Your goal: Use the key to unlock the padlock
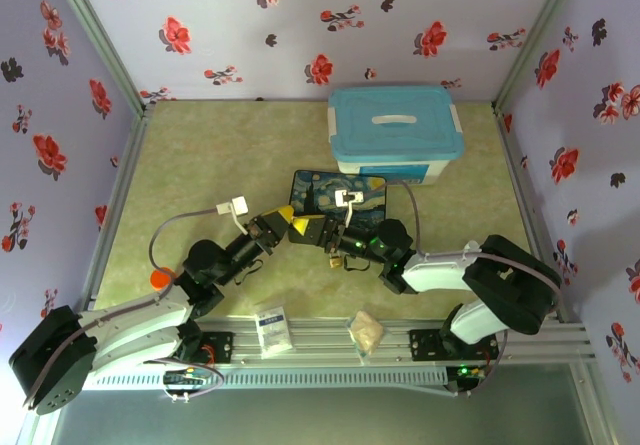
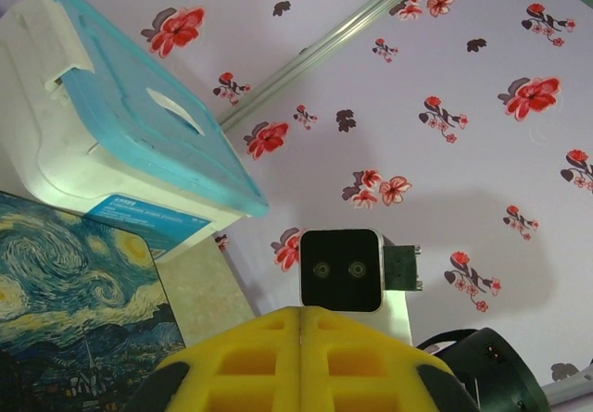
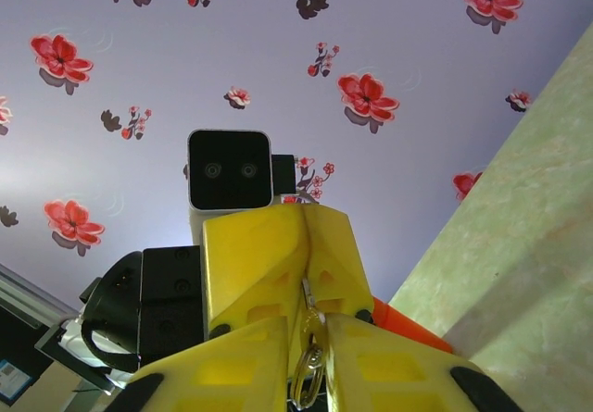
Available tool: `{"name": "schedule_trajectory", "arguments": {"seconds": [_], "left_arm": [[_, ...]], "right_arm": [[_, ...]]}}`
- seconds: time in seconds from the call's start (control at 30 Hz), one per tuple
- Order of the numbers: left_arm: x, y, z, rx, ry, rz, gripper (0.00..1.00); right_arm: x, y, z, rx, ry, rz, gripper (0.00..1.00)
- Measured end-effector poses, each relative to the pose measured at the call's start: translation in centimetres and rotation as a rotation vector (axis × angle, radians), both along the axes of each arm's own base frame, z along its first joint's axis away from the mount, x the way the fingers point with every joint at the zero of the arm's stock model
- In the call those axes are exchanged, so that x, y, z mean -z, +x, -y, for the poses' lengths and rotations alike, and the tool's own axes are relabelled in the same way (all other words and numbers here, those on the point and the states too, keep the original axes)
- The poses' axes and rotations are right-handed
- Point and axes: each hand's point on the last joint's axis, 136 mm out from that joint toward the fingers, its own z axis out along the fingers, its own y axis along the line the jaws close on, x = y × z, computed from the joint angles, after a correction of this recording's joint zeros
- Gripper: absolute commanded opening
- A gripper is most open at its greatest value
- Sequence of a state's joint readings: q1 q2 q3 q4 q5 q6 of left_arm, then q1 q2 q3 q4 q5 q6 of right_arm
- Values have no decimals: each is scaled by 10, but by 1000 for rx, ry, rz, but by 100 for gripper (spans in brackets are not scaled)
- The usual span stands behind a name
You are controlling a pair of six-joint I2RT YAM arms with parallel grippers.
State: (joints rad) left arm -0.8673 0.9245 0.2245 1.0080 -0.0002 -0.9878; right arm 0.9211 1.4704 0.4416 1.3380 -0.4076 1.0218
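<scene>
Now the key [image 3: 307,375] seemingly hung with its ring between the part-open jaws of the right pincer [image 3: 306,333], facing the closed left pincer [image 2: 300,329]; alignment with the padlock [image 1: 333,259] was needed next.

Left arm [image 1: 130,320] and right arm [image 1: 440,270] reach inward, left jaws closed, right jaws part open, tips close.

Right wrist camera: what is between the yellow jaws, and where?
The right gripper has its jaws part open around a small silver ring, the rest hanging in the gap. What the ring belongs to cannot be told.
</scene>
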Motion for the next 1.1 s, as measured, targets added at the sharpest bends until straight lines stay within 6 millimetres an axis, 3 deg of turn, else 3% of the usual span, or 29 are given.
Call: {"name": "schedule_trajectory", "arguments": {"seconds": [0.17, 0.27, 0.37, 0.6, 0.83, 1.1], "left_arm": [[-1, -1, -1, 0, -9, 5, 0], [0, -1, -1, 0, -8, 4, 0], [3, -1, -2, -1, -2, -1, 0], [1, -2, -2, -1, -10, 5, 0], [2, 0, -3, -8, -12, 2, 0], [3, 0, -6, -16, -26, -7, 0]], "right_arm": [[0, 0, 0, 0, 0, -1, 9], [0, 0, 0, 0, -1, -4, 23], [-2, 1, -2, 0, 4, 4, 26], [-4, 4, -5, 0, 7, 6, 15], [-1, 4, -6, -2, 2, 0, 18], [0, 5, -6, 5, -2, -1, 4]]}}
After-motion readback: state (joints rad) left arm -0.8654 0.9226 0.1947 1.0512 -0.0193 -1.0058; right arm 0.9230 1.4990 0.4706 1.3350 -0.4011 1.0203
